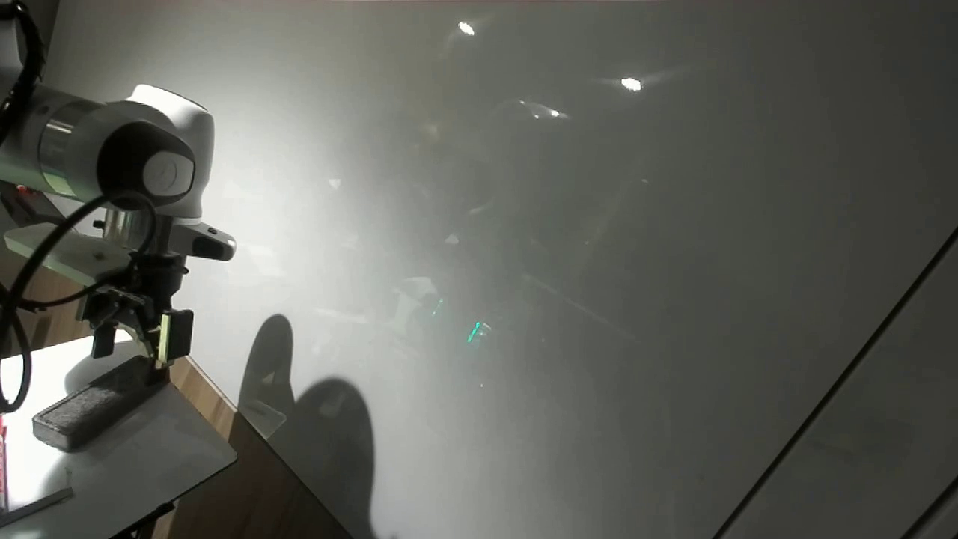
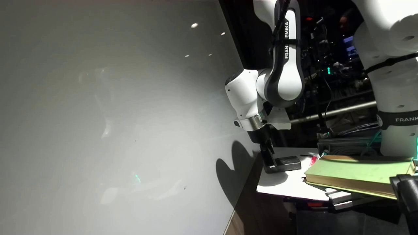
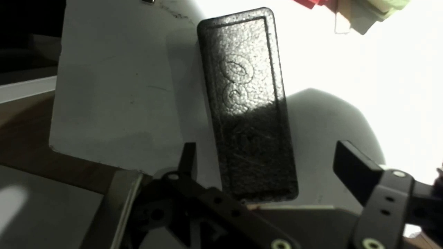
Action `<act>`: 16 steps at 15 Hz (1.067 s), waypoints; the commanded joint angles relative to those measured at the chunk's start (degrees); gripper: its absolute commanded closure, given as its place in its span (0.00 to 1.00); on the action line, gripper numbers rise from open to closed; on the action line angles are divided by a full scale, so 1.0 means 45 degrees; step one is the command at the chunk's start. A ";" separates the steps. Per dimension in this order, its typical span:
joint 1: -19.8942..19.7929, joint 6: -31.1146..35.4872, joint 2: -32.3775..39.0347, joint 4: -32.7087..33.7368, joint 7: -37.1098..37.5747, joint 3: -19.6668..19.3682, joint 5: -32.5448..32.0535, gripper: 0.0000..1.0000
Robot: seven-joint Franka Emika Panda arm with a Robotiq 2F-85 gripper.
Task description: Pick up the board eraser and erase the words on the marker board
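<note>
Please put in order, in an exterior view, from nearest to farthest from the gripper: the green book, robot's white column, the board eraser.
1. Board eraser: right by the gripper, on the white tabletop.
2. Green book: right of the eraser in the picture.
3. Robot's white column: behind the book, far right.

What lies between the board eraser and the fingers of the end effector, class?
In the wrist view, shadowed white tabletop shows between the board eraser and each finger of the open end effector.
</note>
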 commanded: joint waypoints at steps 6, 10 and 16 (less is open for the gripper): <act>-0.0076 0.0509 0.1253 0.0789 -0.0011 -0.0269 -0.0904 0.49; 0.0252 0.0372 0.1303 0.1136 -0.0391 -0.0608 -0.0505 0.68; -0.0075 0.0056 0.1204 0.1728 -0.0777 -0.1340 -0.0185 0.68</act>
